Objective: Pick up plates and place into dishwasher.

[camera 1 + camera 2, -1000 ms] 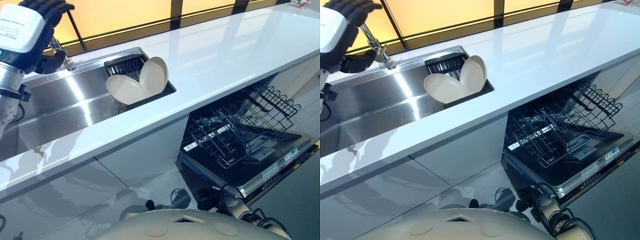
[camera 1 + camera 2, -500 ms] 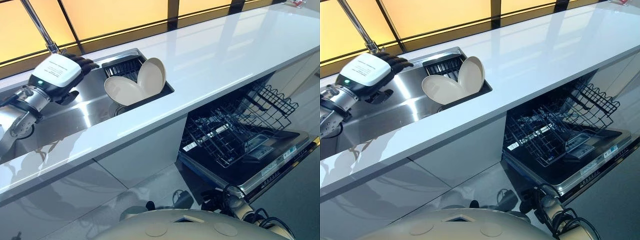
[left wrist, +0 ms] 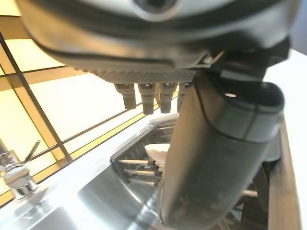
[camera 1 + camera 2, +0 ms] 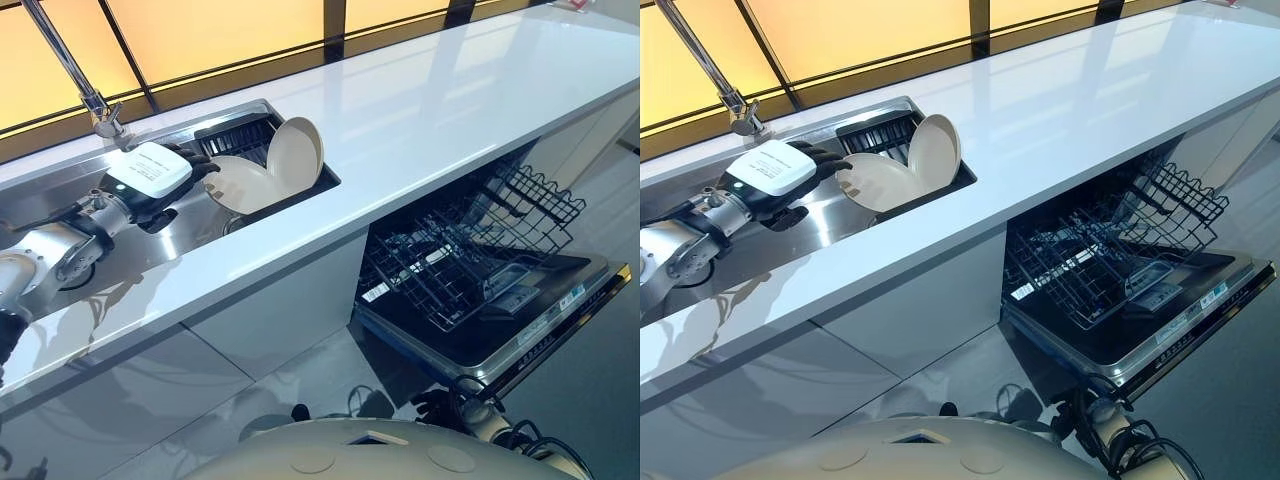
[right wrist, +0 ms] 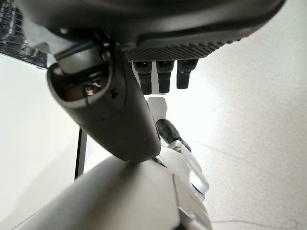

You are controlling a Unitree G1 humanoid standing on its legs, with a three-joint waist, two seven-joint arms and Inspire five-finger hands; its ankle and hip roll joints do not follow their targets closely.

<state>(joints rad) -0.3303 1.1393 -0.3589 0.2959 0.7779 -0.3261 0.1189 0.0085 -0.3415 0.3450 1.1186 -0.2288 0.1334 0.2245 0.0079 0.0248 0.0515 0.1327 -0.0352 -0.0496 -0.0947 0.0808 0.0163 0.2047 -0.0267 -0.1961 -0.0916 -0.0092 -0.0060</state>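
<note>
Plates (image 4: 270, 170) lean in steel sink (image 4: 130, 240) at white desk's (image 4: 450, 110) left end, left hand (image 4: 775, 172) open, fingertips reaching them; dishwasher (image 4: 480, 290) open below.

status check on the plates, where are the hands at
Left hand open, over the sink, fingers at the near plate. Second plate leaning upright behind it. Right hand open, low by the floor. Dishwasher rack pulled out, nothing blocking.

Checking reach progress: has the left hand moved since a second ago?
Yes. The left hand came down from beside the faucet into the sink, toward the plates.
</note>
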